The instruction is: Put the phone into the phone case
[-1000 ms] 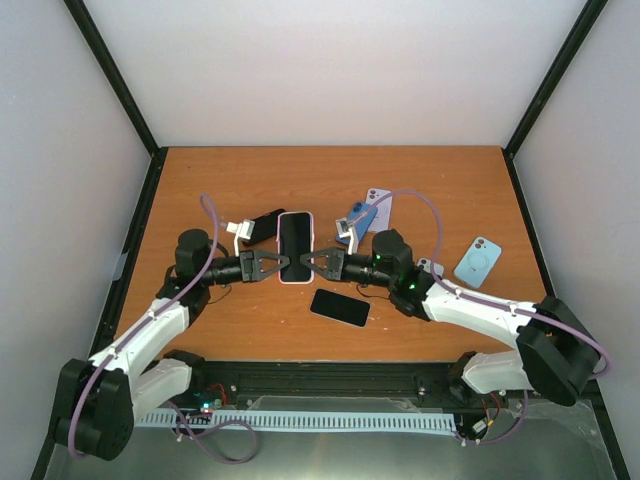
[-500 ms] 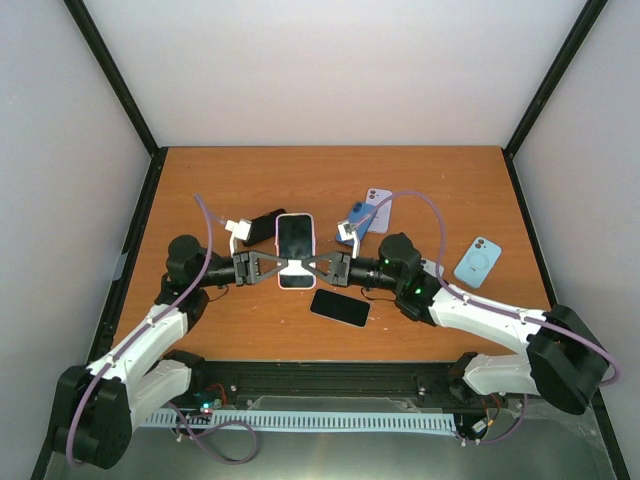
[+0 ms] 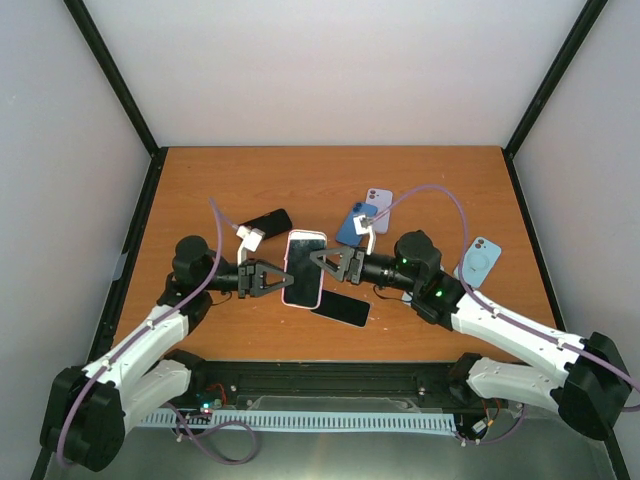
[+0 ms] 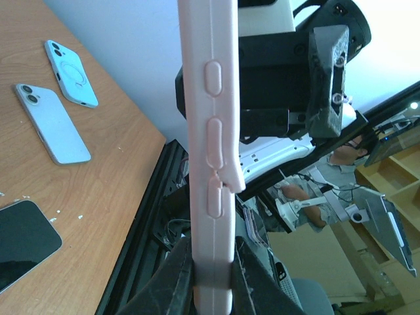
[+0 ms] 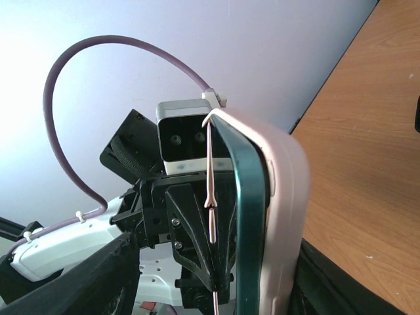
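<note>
- My left pincer (image 4: 211,266) is pinching one long edge of the pink phone case (image 4: 205,118), close to its side buttons. This grip is holding the case up off the table (image 3: 420,180) and leaving the opposite edge free to be worked.
- My right pincer (image 3: 328,265) is standing spread, with one finger on each side of that free edge. I cannot tell whether either pad is touching it.
- The phone (image 5: 246,197) is sitting inside the case, showing as a dark glass edge against the pink rim. Near the upper corner a gap seems to be showing, so I am judging the seating unfinished.
- A black phone (image 3: 340,307) is lying flat on the table just beside the lifted case, and neither pincer is touching it.
</note>
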